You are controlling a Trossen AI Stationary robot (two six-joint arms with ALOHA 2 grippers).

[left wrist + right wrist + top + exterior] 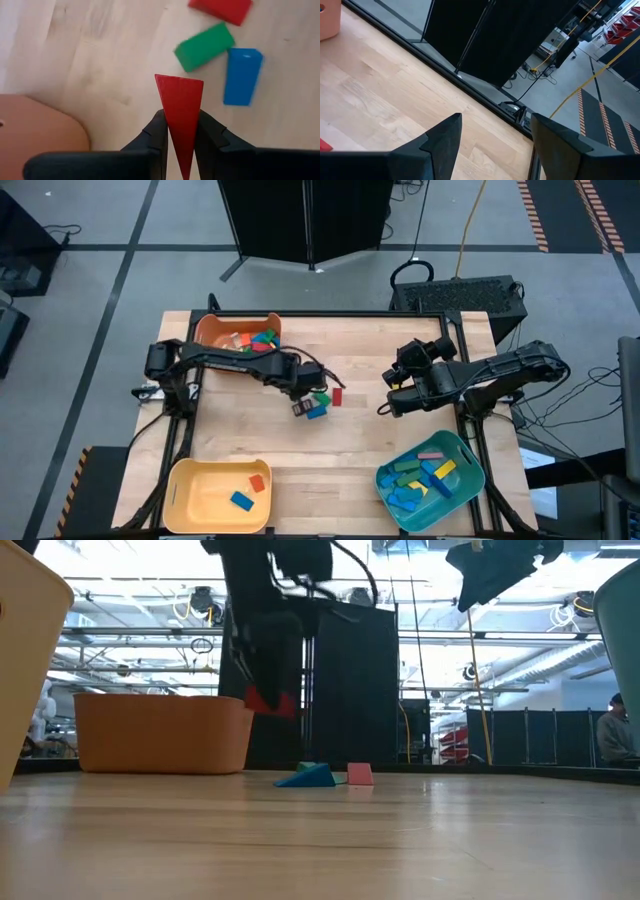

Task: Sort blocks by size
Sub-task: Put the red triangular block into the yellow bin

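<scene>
Closest to the left wrist camera, we have the left gripper (181, 142) clamped on a red wedge block (180, 112), thin end pinched between the fingers, wide end pointing out. Low view shows it lifted clear of the table (350, 470), so we read this as mid-carry, likely headed for a bin by size.

Just past the wedge, three loose blocks lie on the wood: a green block (204, 46), a blue block (242, 75) and a red block (220, 8) at the top edge. In the high view this cluster sits mid-frame.

Bins: orange bin (212, 330) upper left, holding unsorted blocks; yellow bin (190, 480) lower left with two small pieces; teal bin (470, 470) lower right with longer ones.

Right gripper (492, 132) hangs spread wide and empty at mid-right of the high view, waiting clear of the left arm.
</scene>
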